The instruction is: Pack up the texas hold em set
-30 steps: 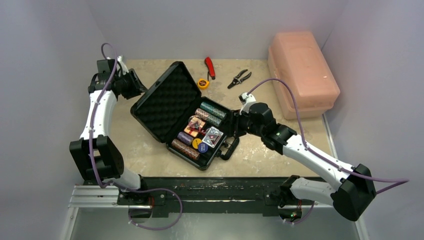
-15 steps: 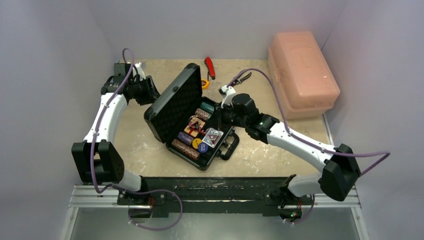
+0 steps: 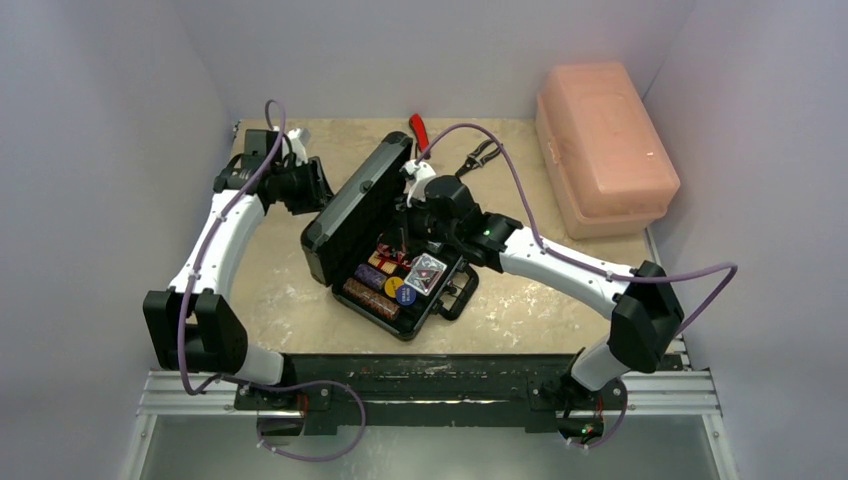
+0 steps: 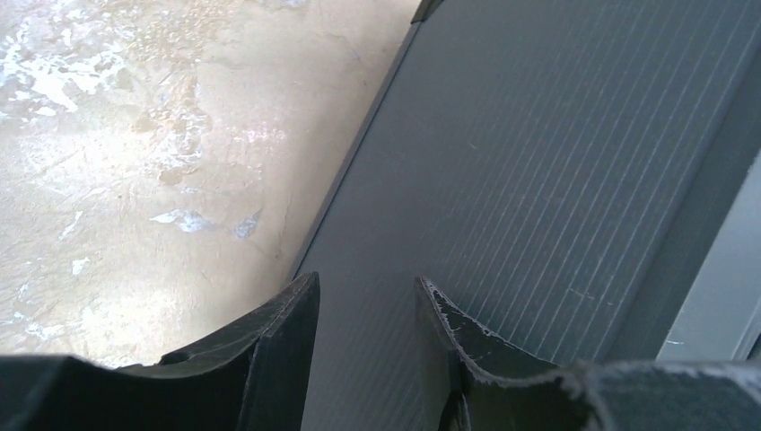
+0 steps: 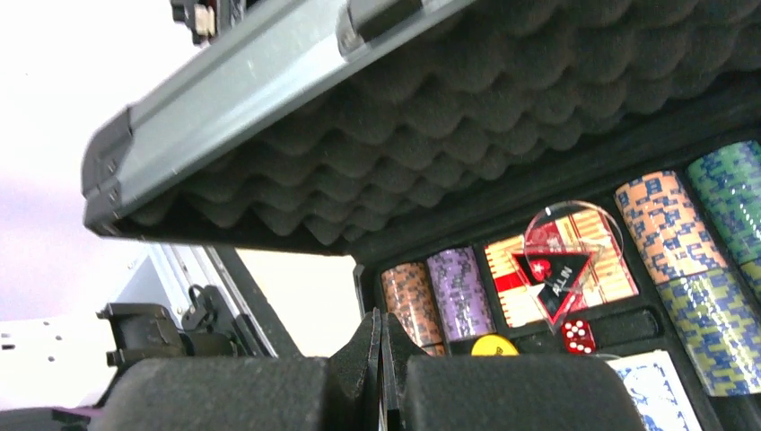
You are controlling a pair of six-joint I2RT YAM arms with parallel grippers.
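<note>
The black briefcase's base [image 3: 448, 297] lies at the table's middle, holding chip stacks [image 3: 372, 299], a card deck [image 3: 426, 272], a yellow button [image 3: 393, 284] and a blue button [image 3: 406, 296]. Its foam-lined lid [image 3: 352, 205] stands steeply raised, leaning over the base. My left gripper [image 3: 318, 185] is behind the lid, open, its fingertips [image 4: 305, 292] against the lid's ribbed outer face [image 4: 538, 153]. My right gripper [image 3: 400, 235] hovers over the base under the lid's foam [image 5: 467, 117], shut on nothing [image 5: 380, 328]. Orange and purple chips [image 5: 459, 292], a yellow button [image 5: 494, 345] and a red die [image 5: 577, 334] lie just beyond it.
A large pink plastic box [image 3: 604, 145] stands at the back right. A red-handled tool [image 3: 419, 133] and black pliers [image 3: 478, 155] lie behind the case near the back wall. The case's handle [image 3: 459, 300] points toward the table's front edge.
The lid has swung up from partly raised to steeply raised, pushed by my left gripper. My right arm moved left over the case's base and its gripper closed.
</note>
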